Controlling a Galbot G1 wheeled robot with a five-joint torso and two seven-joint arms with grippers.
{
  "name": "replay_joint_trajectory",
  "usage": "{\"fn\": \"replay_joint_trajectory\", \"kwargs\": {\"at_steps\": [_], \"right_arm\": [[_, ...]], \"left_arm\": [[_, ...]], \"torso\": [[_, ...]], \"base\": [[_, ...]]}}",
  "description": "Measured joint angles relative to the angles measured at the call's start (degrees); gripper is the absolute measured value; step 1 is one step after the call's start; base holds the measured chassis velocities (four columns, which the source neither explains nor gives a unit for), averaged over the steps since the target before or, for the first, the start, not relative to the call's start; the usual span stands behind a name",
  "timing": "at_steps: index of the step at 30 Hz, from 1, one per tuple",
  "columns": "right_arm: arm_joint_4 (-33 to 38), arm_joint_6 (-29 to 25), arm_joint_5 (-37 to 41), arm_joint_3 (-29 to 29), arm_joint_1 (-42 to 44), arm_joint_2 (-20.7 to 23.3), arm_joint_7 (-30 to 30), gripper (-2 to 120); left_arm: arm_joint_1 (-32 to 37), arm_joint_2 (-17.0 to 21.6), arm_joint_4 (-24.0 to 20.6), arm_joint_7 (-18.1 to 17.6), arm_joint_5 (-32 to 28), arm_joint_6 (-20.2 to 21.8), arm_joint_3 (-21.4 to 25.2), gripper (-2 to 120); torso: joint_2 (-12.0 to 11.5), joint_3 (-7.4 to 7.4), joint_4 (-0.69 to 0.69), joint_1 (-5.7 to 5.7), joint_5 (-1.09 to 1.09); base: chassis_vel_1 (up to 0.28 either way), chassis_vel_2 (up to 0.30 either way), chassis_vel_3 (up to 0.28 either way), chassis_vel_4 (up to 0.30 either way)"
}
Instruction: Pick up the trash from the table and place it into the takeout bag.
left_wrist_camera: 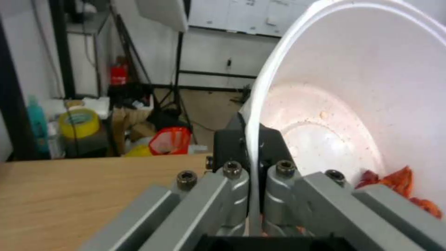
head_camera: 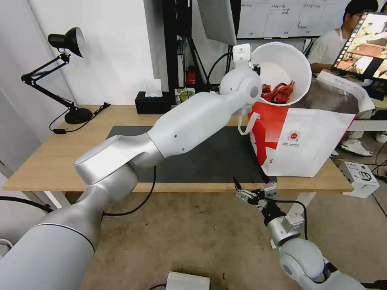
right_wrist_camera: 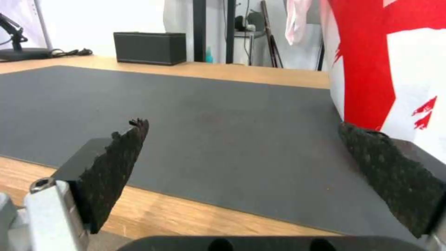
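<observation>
The left claw [head_camera: 254, 69] is clamped on the rim of the white bowl [head_camera: 287, 68], its two fingers [left_wrist_camera: 232, 181] pinching the thin wall from either side, as the left wrist view shows close up. The long left arm reaches across the dark grey mat [head_camera: 201, 157] from the near left edge of the table [head_camera: 56, 161] up to the bowl. The bowl is held in the air, tipped on its side with its open mouth facing the robot, right above the left end of the takeout bag [head_camera: 306, 141]. Red scraps [head_camera: 278, 92] have slid down to the lowest part of the bowl's inside, just above the bag's top edge.

Left of the bag, at the far edge of the table, sits a black tissue box [head_camera: 152, 102], and farther left a black desk lamp [head_camera: 66, 72].

The bag itself stands upright on the right end of the table, partly on the mat, a white strap handle [head_camera: 246, 121] hanging down its left face.

The right claw [head_camera: 253, 189] hangs below the bag, just off the table's near edge, its fingers [right_wrist_camera: 116, 164] spread wide and holding nothing.
</observation>
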State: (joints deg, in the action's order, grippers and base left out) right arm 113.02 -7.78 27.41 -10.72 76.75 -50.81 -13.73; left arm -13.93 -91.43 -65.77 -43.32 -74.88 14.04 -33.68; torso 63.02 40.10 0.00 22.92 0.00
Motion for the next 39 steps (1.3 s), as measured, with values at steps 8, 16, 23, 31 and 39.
{"fn": "replay_joint_trajectory", "kwargs": {"at_steps": [8,16,23,31,39], "right_arm": [[0.00,0.00,0.00,0.00,0.00,0.00,0.00,100],[0.00,0.00,0.00,0.00,0.00,0.00,0.00,100],[0.00,0.00,0.00,0.00,0.00,0.00,0.00,100],[0.00,0.00,0.00,0.00,0.00,0.00,0.00,100],[0.00,0.00,0.00,0.00,0.00,0.00,0.00,100]], "left_arm": [[0.93,0.11,-2.41,3.42,5.06,1.61,-2.83,0],[0.97,0.13,-5.04,7.63,4.90,2.61,-3.95,0],[0.89,0.17,-6.09,8.24,1.95,7.10,-3.73,0],[1.30,0.55,-6.49,6.71,1.88,9.93,-3.44,21],[1.27,0.62,-6.75,6.55,1.89,10.11,-3.50,47]], "torso": [[0.00,0.00,0.00,0.00,0.00],[0.00,0.00,0.00,0.00,0.00],[0.00,0.00,0.00,0.00,0.00],[0.00,0.00,0.00,0.00,0.00],[0.00,0.00,0.00,0.00,0.00]], "base": [[0.000,0.000,0.000,0.000],[0.000,0.000,0.000,0.000],[0.000,0.000,0.000,0.000],[0.000,0.000,0.000,0.000],[0.000,0.000,0.000,0.000]]}}
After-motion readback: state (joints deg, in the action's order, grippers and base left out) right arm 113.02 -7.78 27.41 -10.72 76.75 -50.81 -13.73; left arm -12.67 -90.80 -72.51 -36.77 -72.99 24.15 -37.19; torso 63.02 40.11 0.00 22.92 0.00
